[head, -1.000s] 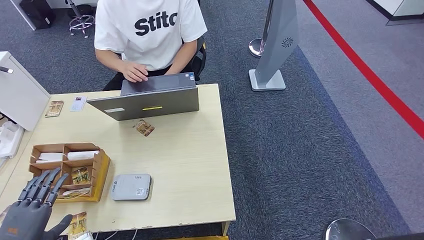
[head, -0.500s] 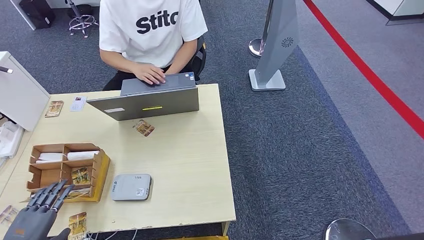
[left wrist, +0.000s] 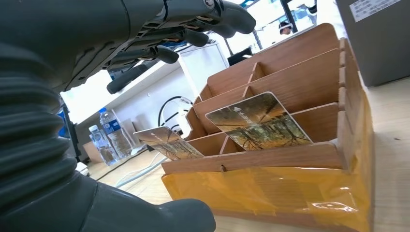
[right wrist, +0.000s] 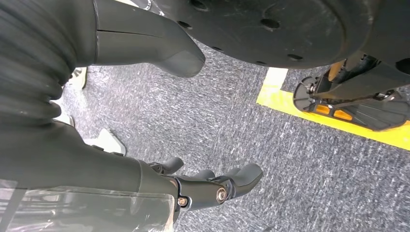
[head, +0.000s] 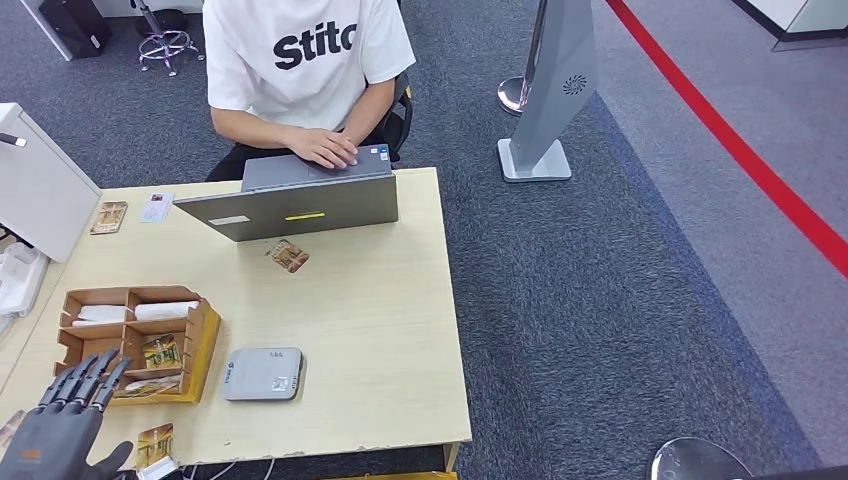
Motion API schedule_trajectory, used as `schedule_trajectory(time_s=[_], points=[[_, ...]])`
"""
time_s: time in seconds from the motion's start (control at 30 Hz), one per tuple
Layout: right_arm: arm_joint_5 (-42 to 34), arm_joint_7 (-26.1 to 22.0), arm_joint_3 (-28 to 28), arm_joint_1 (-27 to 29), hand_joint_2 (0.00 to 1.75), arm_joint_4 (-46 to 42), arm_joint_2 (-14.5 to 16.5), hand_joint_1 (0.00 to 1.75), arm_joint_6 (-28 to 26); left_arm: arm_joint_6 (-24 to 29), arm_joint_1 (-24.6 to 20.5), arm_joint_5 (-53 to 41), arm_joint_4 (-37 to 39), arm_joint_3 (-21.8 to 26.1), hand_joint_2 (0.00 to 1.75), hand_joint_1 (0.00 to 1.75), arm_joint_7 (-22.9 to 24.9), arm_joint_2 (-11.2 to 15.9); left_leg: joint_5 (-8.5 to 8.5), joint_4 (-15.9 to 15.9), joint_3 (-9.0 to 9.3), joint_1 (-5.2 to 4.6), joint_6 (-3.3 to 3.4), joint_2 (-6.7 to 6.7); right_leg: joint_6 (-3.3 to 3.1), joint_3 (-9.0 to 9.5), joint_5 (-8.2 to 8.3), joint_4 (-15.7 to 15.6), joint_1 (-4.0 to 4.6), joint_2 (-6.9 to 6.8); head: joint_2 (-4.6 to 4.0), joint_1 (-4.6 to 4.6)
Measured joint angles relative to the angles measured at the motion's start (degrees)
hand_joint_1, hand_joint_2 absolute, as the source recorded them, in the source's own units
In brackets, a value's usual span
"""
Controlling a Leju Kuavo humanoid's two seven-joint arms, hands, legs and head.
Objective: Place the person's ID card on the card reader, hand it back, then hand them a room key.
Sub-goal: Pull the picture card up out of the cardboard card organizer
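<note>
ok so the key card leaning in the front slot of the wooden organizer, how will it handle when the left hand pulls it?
The key card looks thin, flat and rigid, so probably light and stiff. Its glossy printed face suggests it may slip between the fingers. It leans loosely in the wooden organizer, so it should lift out freely, though a nudge may tip it flat.

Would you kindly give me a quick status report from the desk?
Left hand open, near the wooden organizer. Right hand hanging over carpet, holding nothing. Card reader bare; a card lies by the laptop. Nothing blocking.

"stitc" in black letters on the person's white t-shirt [head: 300, 60].
</note>
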Motion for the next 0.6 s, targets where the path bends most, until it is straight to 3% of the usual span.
schedule_trajectory(time_s=[0.6], points=[[0.19, -0.71, 0.73, -0.73, 1.75, 0.00, 0.23, 0.00, -0.81, 0.04, -8.03, -1.26, 5.52, 1.22, 1.75, 0.00, -1.92, -6.60, 0.00, 0.01, 0.00, -0.01, 0.00, -0.02, 0.00, 0.00, 0.01, 0.00, 0.00, -0.02, -0.01, 0.01]])
